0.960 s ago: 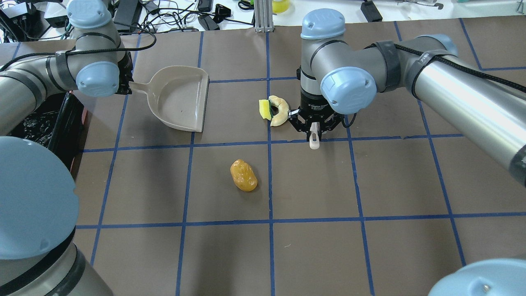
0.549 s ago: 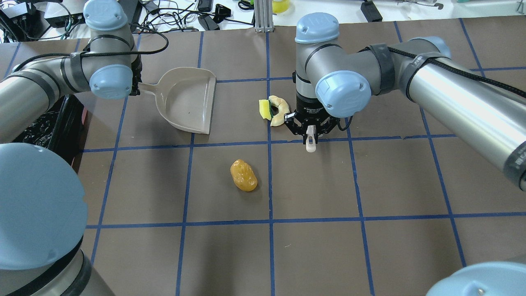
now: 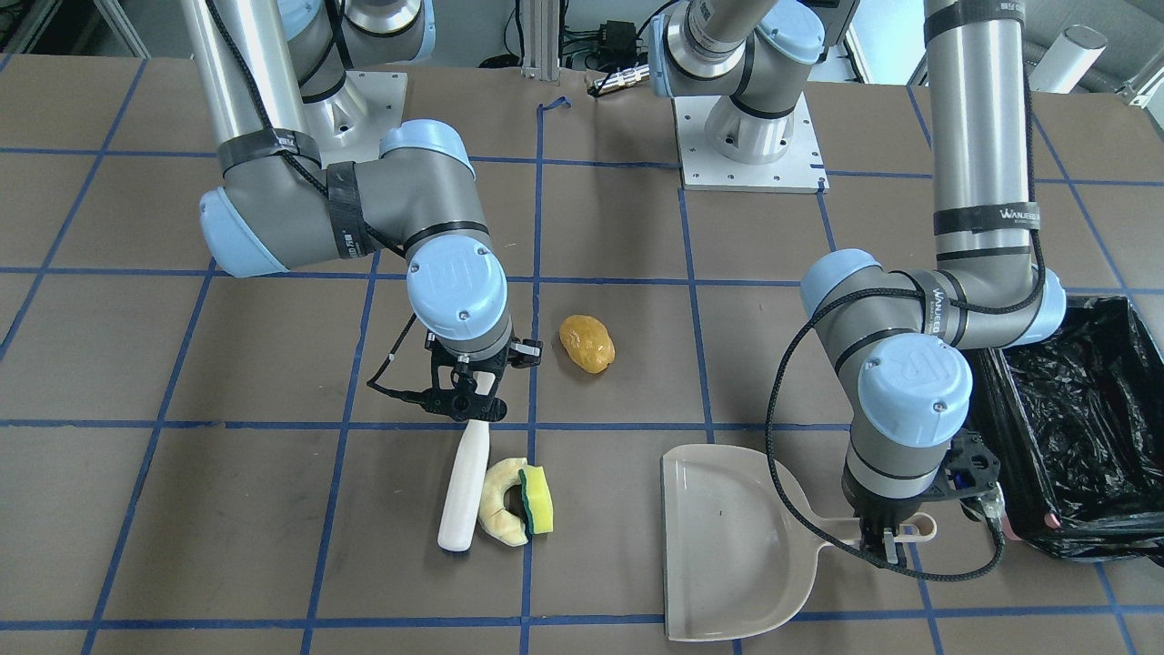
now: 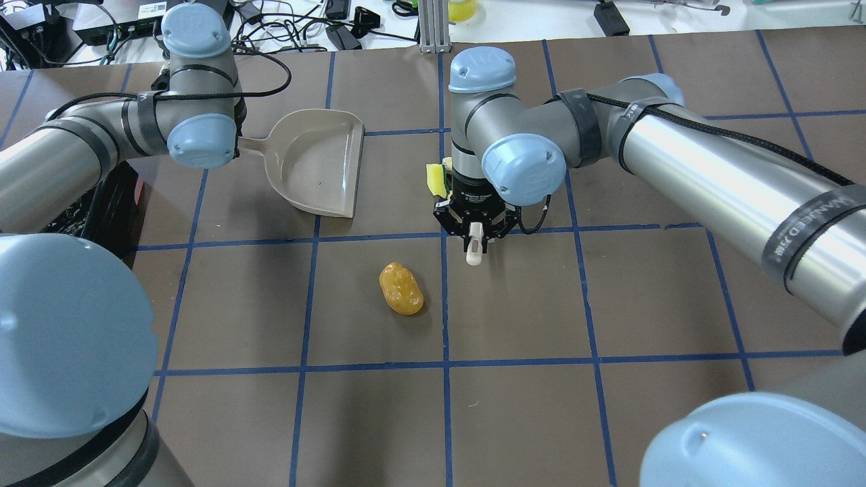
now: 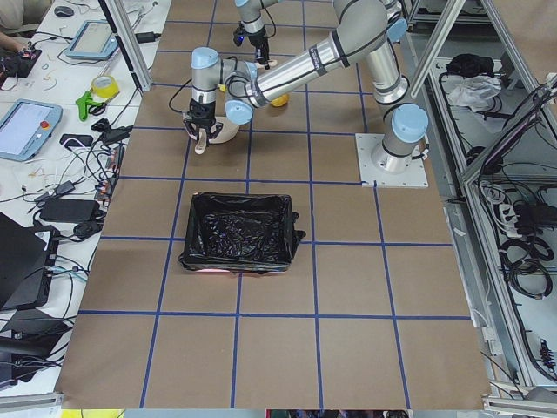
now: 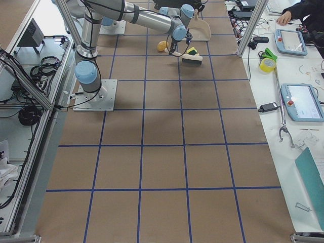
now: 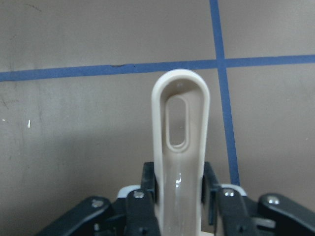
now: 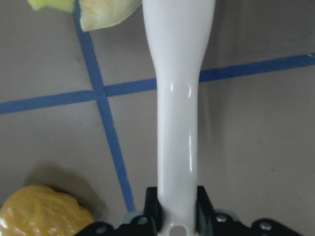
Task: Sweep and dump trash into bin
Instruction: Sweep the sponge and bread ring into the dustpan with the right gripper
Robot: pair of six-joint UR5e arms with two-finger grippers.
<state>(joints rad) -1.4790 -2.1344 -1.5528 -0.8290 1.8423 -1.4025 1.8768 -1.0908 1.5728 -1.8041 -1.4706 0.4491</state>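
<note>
My right gripper [image 3: 467,406] is shut on the beige brush's handle [image 8: 177,98]; the brush [image 3: 460,487] lies along the pale ring slice [image 3: 498,511]. The yellow sponge [image 3: 540,498] leans on the slice's other side. In the overhead view only the sponge's edge [image 4: 435,179] shows beside the right wrist. The orange-yellow lump [image 4: 401,289] lies alone nearer the robot. My left gripper [image 3: 887,539] is shut on the dustpan's handle [image 7: 179,147]; the beige dustpan [image 4: 314,166] rests with its mouth toward the slice and sponge. The black-lined bin [image 3: 1082,428] stands behind the left arm.
Brown table with a blue tape grid. Cables and electronics [image 4: 298,27] lie along the far edge. The bin [image 5: 239,231] stands at the table's left end, its pink body showing at a corner [image 4: 137,193]. The right arm [image 4: 710,176] spans the table's right half.
The left arm has slid the dustpan to the right, toward the slice and sponge. The right gripper has moved left with the brush, up against the slice. The lump has not moved.
</note>
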